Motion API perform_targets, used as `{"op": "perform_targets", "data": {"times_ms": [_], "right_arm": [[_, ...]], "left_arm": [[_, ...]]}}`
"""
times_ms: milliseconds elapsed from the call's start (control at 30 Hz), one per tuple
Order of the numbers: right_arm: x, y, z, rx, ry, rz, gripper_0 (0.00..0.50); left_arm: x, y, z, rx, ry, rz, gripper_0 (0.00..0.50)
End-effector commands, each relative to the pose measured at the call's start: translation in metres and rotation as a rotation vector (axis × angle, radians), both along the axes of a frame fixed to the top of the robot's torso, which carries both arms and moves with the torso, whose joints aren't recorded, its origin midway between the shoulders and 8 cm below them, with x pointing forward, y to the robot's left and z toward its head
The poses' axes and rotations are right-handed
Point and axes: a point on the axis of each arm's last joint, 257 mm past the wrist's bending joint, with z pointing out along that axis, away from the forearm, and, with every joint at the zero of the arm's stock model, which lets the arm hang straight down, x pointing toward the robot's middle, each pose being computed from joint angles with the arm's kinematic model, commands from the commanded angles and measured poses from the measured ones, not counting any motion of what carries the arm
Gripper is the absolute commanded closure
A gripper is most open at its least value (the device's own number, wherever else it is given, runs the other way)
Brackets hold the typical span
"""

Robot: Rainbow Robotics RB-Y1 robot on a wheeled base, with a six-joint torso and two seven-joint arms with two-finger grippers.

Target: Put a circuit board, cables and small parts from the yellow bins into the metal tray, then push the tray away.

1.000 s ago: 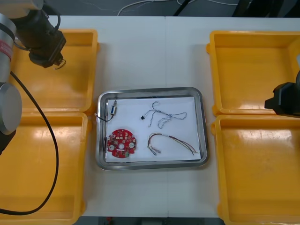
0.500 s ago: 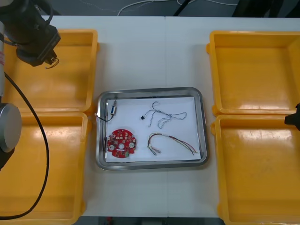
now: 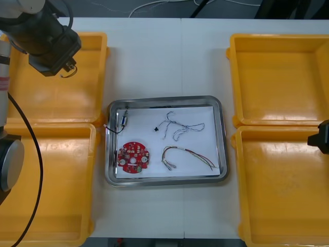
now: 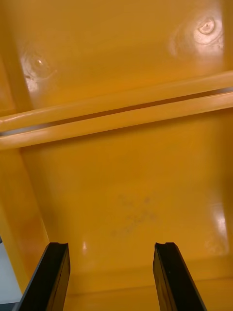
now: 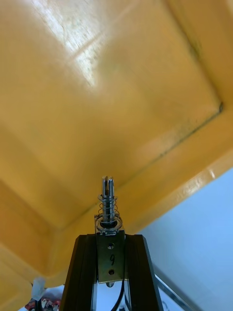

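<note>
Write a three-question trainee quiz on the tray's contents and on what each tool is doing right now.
1. True or false: the left tool is shut on a small metal part.
2. In the metal tray, the circuit board lies in: A) the near-left corner, B) the far-right corner, C) the middle.
3. Fill in the blank: the right tool, over a yellow bin, is ___ (open or shut).

Key: 1 true; 2 A; 3 open.
</note>
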Motion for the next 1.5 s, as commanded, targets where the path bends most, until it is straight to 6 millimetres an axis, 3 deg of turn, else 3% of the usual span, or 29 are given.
{"op": "perform_targets", "data": {"times_ms": [33,567,867,1500], "right_arm": [[-0.01,0.002,0.0,-0.084,0.004,0.071,0.0],[-0.023,0.003,-0.009,-0.124,0.03,0.135,0.0],[-0.022,-0.002,-0.009,-0.143,0.028,0.135,0.0],[-0.022,-0.002,-0.009,-0.143,0.028,0.135,0.0]], "left_arm": [[-0.012,-0.025,-0.005,0.09,-0.002,-0.183,0.5],[-0.055,-0.095,-0.048,0.216,0.07,-0.475,0.5],[-0.073,-0.111,-0.074,0.284,0.129,-0.579,0.5],[-0.069,-0.155,-0.108,0.368,0.071,-0.771,0.5]]}}
